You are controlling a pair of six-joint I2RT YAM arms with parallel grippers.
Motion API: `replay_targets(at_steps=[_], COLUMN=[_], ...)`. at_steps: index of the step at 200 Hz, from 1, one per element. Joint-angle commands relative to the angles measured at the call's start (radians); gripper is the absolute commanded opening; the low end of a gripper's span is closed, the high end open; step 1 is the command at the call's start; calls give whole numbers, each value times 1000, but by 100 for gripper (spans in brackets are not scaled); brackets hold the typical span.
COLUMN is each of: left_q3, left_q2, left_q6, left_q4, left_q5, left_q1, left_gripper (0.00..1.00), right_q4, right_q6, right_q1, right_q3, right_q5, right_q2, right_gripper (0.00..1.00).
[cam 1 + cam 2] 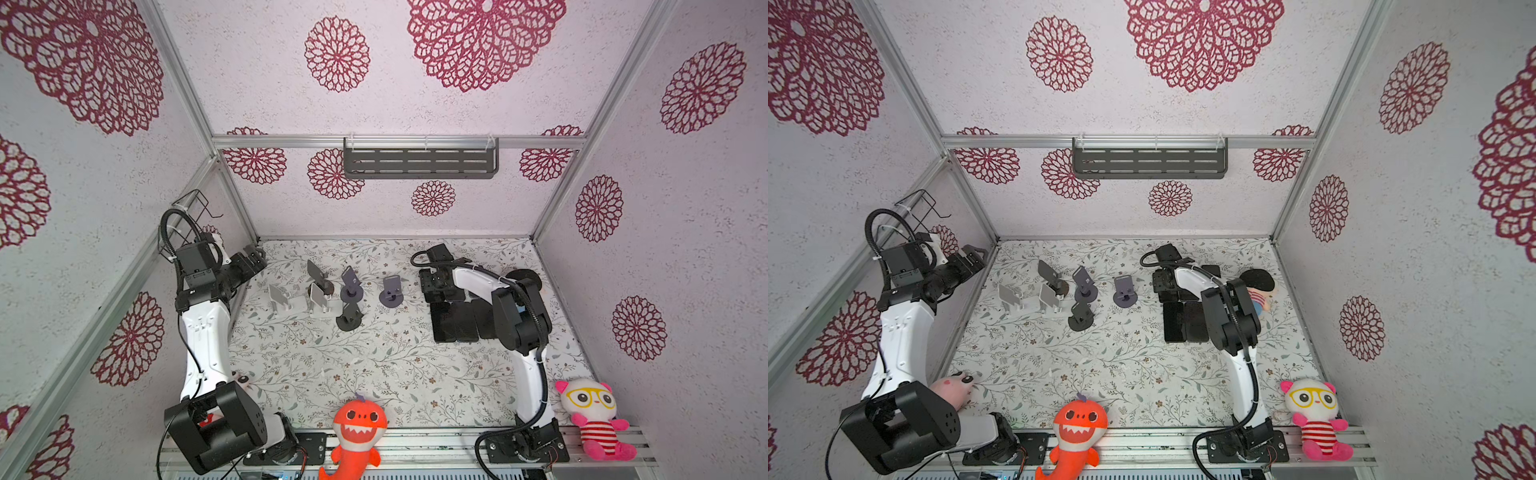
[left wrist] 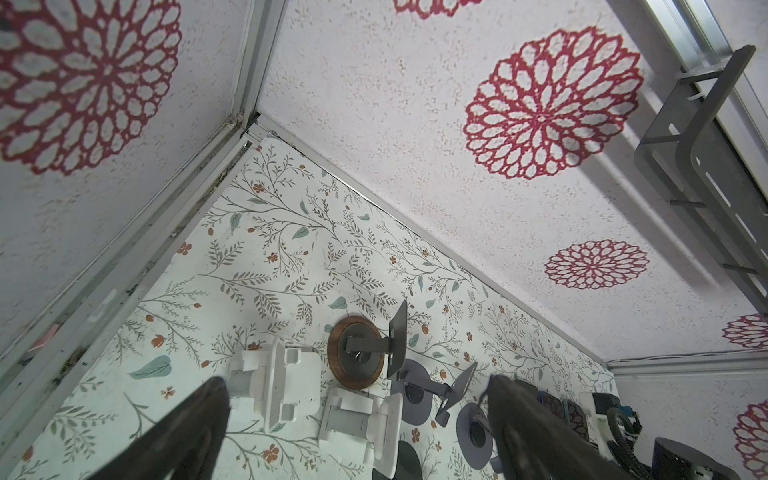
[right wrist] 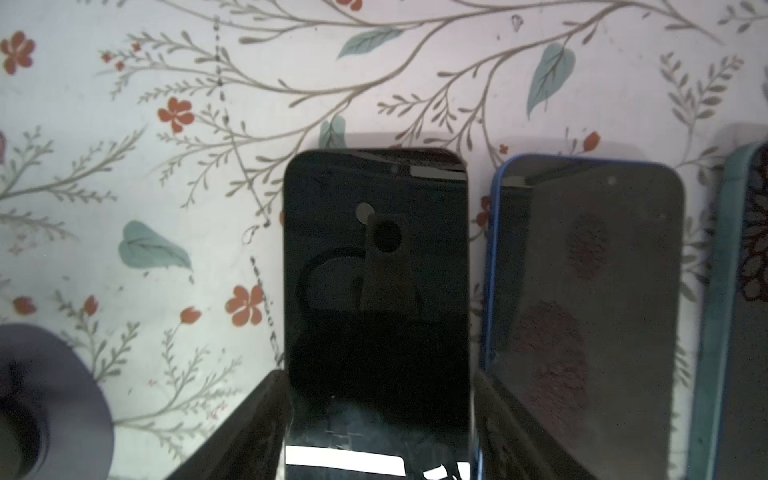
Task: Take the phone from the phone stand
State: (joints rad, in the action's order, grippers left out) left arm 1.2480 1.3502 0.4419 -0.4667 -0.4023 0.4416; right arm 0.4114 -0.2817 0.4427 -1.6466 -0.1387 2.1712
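Our right claw (image 3: 380,382) straddles a glossy black flat phone (image 3: 376,270), its fingers (image 3: 257,424) at both long edges. We see the phone lying flat on the floral-patterned table (image 3: 124,166), just beside a blue-cased phone (image 3: 590,270), with a teal-cased phone (image 3: 712,332) next along. In a top view this row sits to the right of a cluster of grey and white plastic phone stands (image 1: 351,289), well apart from them. Our left claw (image 2: 357,382) hangs spread wide above the table's back left corner.

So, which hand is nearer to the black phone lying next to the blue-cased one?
Right. The right hand straddles the black phone, a finger at each long edge. The left hand hangs open far off, beyond the phone stands.
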Motion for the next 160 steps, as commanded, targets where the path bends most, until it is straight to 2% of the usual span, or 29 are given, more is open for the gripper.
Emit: replay_targets(at_steps=[1, 47, 114, 133, 160], left_q3=[-7, -7, -7, -7, -7], left_q2=[-6, -7, -5, -3, -3], left_q6=[0, -3, -3, -3, -3], left_q4=[14, 13, 13, 12, 11], left_q5=[-3, 0, -2, -1, -2], left_q1=[8, 8, 7, 7, 7], left_gripper=[100, 100, 100, 100, 100], right_q4=[-46, -62, -64, -63, -63], right_q6=[-14, -22, -35, -36, -40], right_q1=[18, 50, 65, 65, 63], right_q3=[-3, -28, -75, -79, -82], right_q5=[1, 30, 68, 71, 69], right_q2=[-79, -35, 38, 53, 71], right_gripper=[70, 59, 49, 38, 34])
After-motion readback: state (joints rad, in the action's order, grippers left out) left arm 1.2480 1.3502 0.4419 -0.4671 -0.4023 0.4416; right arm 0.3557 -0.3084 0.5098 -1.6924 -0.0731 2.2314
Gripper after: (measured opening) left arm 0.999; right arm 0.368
